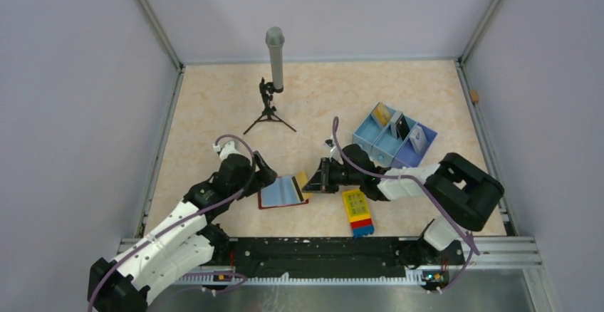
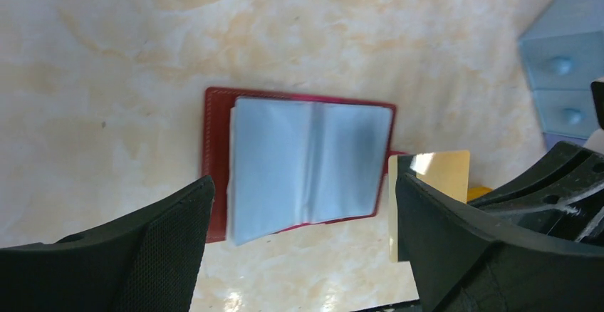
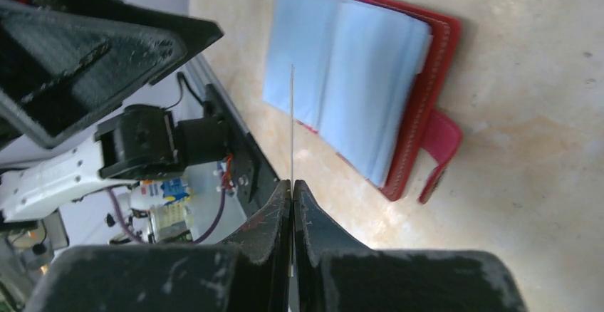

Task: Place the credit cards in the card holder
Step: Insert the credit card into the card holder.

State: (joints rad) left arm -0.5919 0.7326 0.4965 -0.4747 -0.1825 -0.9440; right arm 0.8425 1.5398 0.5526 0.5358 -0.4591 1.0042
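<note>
Top external view: we see the card holder [image 1: 283, 191] lying open on the table [image 1: 214, 112] between our two arms, blue-grey pockets facing up. Our left gripper [image 1: 265, 177] hangs at the holder's left side, fingers spread wide and grasping nothing. Our right gripper [image 3: 292, 187] is clenched on a yellow-gold card [image 2: 441, 173], whose free end sits just beside the holder's tab edge.

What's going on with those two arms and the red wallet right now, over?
Left tool open above card holder. Right tool shut on yellow card, edge toward the open pockets. Card not yet in. Nothing between them.
</note>
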